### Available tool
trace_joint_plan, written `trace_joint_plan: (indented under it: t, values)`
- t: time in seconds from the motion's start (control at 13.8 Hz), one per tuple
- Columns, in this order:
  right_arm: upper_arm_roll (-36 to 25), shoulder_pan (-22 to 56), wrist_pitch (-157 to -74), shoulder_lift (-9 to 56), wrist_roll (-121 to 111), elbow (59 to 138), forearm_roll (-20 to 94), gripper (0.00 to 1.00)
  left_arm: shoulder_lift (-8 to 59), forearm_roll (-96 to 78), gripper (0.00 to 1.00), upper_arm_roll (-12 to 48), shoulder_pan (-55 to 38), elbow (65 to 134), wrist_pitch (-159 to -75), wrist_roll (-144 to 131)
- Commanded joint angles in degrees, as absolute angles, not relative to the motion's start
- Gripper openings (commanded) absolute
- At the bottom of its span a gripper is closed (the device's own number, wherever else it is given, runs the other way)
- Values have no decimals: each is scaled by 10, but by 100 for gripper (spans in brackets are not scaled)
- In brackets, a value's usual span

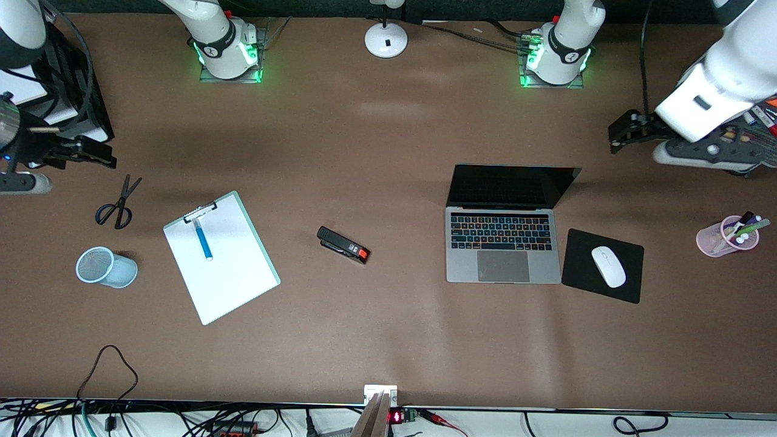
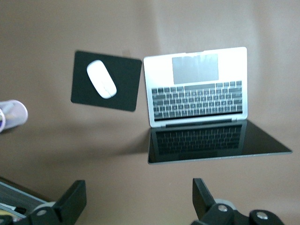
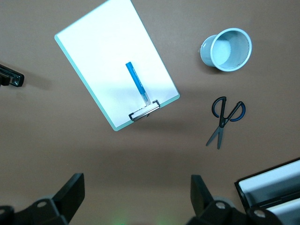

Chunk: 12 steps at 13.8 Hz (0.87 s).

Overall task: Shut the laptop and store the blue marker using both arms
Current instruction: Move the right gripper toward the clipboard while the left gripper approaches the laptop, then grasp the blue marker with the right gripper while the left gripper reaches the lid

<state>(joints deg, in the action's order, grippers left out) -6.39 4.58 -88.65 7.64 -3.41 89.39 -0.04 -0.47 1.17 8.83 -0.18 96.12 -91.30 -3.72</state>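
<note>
The left gripper (image 1: 614, 135) hangs up in the air at the left arm's end of the worktop (image 1: 388, 340), and in its wrist view we see its two black fingers (image 2: 72, 199) spread wide apart with nothing between them. The right gripper (image 1: 106, 159) hangs over the right arm's end of the worktop, and its fingers (image 3: 70, 190) are wide apart too, holding nothing.

We see the laptop (image 1: 502, 246) lying open on the worktop, toward the left arm's end. Its flat grey keyboard part is nearer to the front camera, and its dark, shiny screen stands up on the side toward the robot bases. The keys are black and the body looks like smooth silver metal.

The blue marker (image 1: 202, 239) lies flat on a white sheet on a clipboard (image 1: 221, 258), toward the right arm's end. It is a thin, round stick. Its long way runs from the metal clip toward the middle of the sheet, and its pale end points at the clip.

Just beside the laptop lies a flat black mouse pad (image 1: 628, 285) with a smooth white mouse (image 1: 608, 266) on it. A black stapler (image 1: 343, 244) with a red end lies between the clipboard and the laptop. A blue mesh cup (image 1: 106, 267) stands upright near the clipboard, and black scissors (image 1: 118, 203) lie near it. A pink cup (image 1: 719, 238) holds pens
</note>
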Motion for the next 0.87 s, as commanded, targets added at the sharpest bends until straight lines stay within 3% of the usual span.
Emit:
trace_joint_plan:
  t: [0.0,0.36,0.8]
  values:
    - [-58,40,-893,90,-46,894,7,100,-15,-13,100,100,-2,1018,-920,-33]
    - [-57,51,-954,155,-48,887,11,100,-15,-42,100,105,2,1087,-938,-38]
    - [-58,87,-1030,234,-92,889,2,100,-12,-42,100,150,-4,1163,-949,-97]
